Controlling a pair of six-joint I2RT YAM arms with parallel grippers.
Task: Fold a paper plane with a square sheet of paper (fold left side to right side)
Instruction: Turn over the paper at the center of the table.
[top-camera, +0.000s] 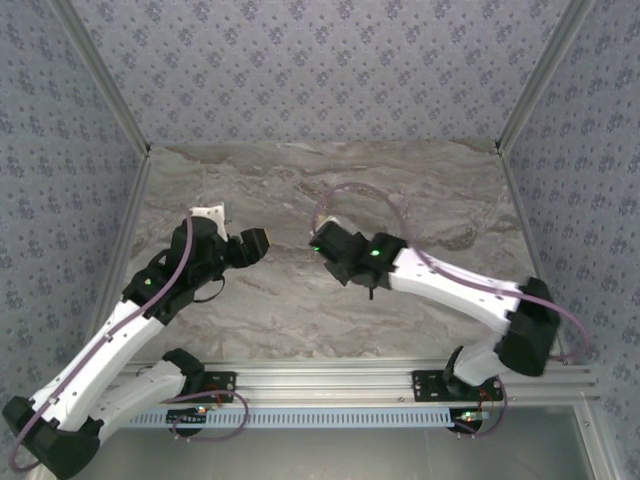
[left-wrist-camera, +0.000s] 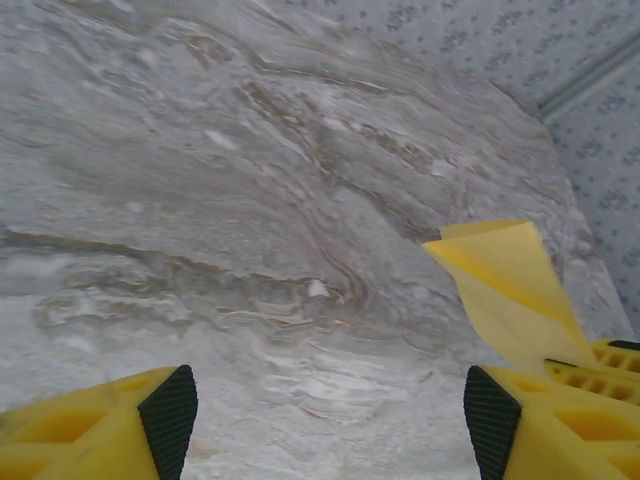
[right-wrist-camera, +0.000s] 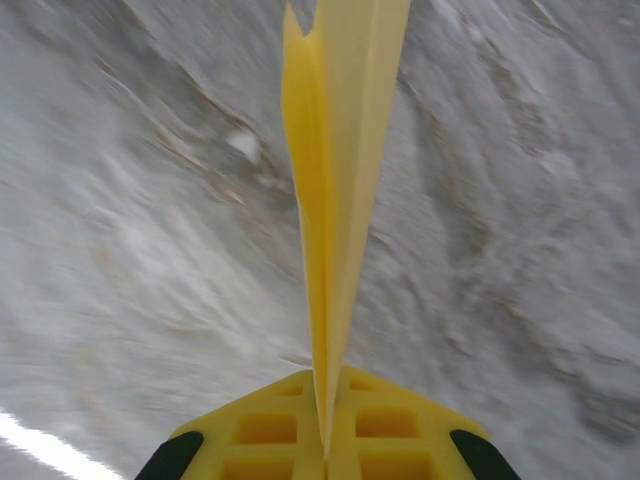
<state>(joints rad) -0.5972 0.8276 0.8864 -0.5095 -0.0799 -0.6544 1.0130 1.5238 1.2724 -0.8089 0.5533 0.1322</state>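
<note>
The paper plane (right-wrist-camera: 335, 200) is a slim folded yellow dart, seen edge-on in the right wrist view. It rises from between the yellow fingers of my right gripper (right-wrist-camera: 325, 440), which is shut on its lower end. In the left wrist view the same folded paper (left-wrist-camera: 505, 285) juts up at the right above the right gripper's fingers (left-wrist-camera: 600, 365). My left gripper (left-wrist-camera: 330, 415) is open over the bare table, its right pad (left-wrist-camera: 492, 418) just left of the paper and apart from it. From above, the left gripper (top-camera: 256, 244) and the right gripper (top-camera: 322, 243) face each other at mid-table.
The grey marbled table (top-camera: 330, 180) is enclosed by patterned walls (top-camera: 320, 60) at the back and both sides. An aluminium rail (top-camera: 330, 380) carrying the arm bases runs along the near edge. A pink cable (top-camera: 360, 190) loops above the right arm.
</note>
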